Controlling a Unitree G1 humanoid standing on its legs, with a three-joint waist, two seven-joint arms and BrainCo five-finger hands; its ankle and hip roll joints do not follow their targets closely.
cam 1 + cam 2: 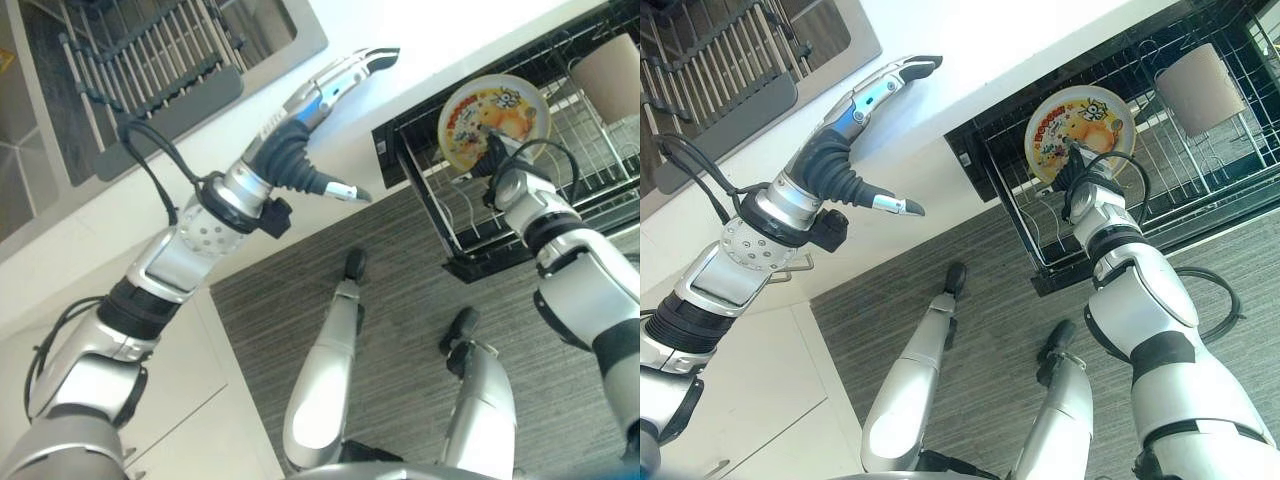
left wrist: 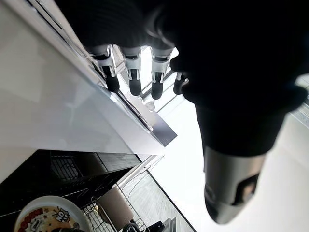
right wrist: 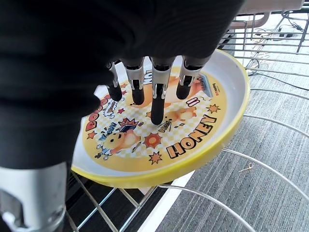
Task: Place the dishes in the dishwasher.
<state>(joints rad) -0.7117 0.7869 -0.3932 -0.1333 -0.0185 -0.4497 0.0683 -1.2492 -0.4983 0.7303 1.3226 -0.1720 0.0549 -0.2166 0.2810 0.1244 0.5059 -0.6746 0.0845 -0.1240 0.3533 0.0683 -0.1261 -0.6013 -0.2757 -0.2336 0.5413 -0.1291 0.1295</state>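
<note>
The left hand [image 1: 318, 100] is hanging over the white desk [image 1: 970, 60], its fingers [image 1: 372, 58] stretching straight out and close together, the thumb sticking out apart, holding nothing. Beyond it, a dark ribbed drying rack [image 1: 160, 60] is sitting in the sink.

To the right, the pulled-out dishwasher rack [image 1: 470, 225] of black frame and thin wires is jutting from under the desk edge over the grey carpet floor [image 1: 400, 330]. The plate [image 1: 493, 120], yellow-rimmed with cartoon pictures, is standing on edge among the wires, its printed face turning toward the robot and its flat plane running roughly across the rack. The right hand [image 1: 1078, 180] is open against it, fingertips [image 3: 157, 101] lying on the printed face. Open wire slots are lying free on both sides of the plate. A beige cup [image 1: 1198, 88] is resting further right in the rack, well apart.
</note>
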